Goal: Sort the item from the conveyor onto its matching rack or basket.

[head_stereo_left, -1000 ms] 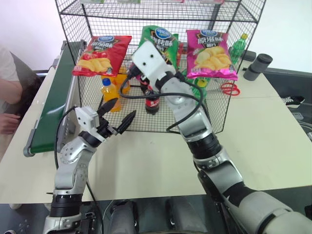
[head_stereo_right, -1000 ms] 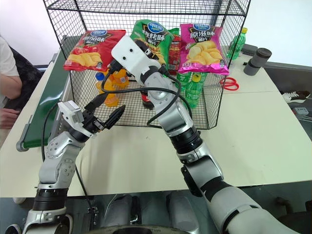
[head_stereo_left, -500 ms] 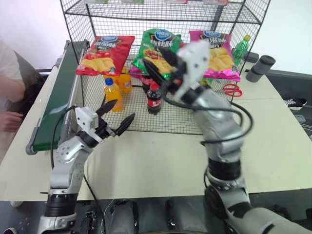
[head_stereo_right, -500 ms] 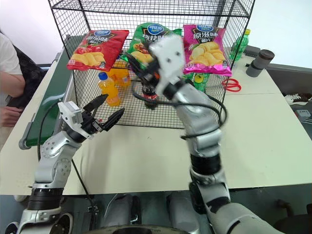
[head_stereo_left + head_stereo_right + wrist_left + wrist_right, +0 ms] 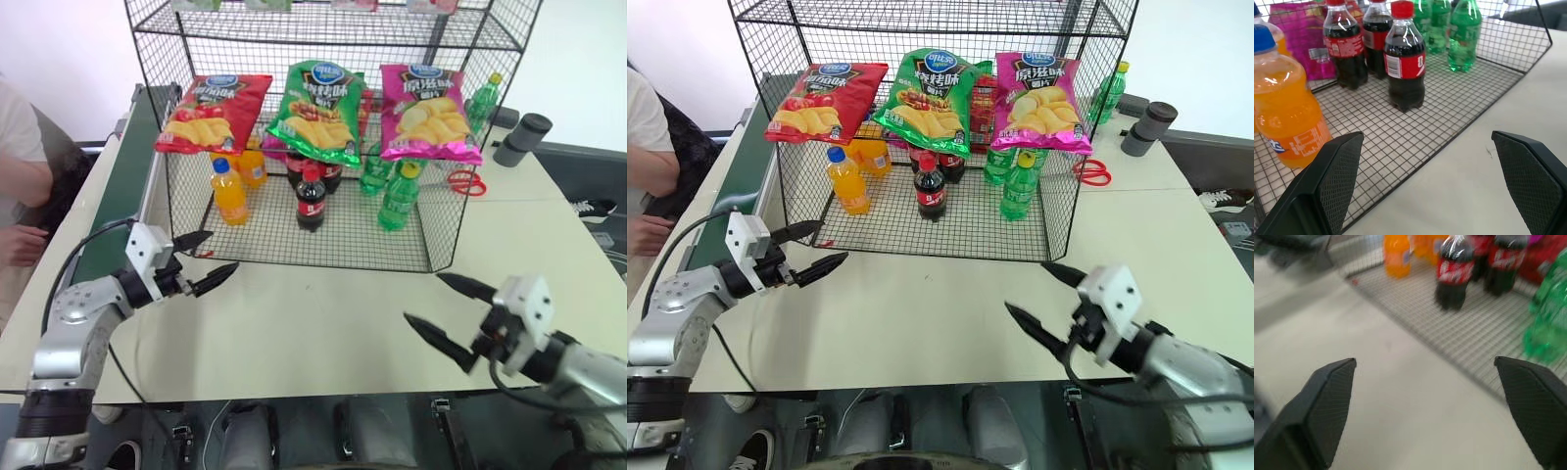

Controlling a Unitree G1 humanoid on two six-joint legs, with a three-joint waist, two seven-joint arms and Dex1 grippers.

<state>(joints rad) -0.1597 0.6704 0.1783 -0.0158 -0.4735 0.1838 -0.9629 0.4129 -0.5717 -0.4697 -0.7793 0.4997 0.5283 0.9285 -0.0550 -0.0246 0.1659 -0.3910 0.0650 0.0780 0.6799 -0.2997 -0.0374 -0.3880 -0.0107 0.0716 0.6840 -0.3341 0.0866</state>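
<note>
The green crisp bag [image 5: 319, 112] lies on the middle tier of the wire rack [image 5: 443, 211], between a red crisp bag [image 5: 212, 111] and a magenta crisp bag [image 5: 428, 113]. Below them, on the rack's floor, stand an orange drink bottle [image 5: 227, 193], cola bottles [image 5: 311, 198] and green bottles [image 5: 398, 197]. The conveyor [image 5: 121, 186] runs along the rack's left side with nothing on the part in view. The left gripper [image 5: 205, 258] hangs over the table [image 5: 323, 304] near the rack's front left corner, fingers spread wide and holding nothing. The right gripper [image 5: 454, 311] hovers well above the table in front of the rack's front right corner, wide apart and empty.
</note>
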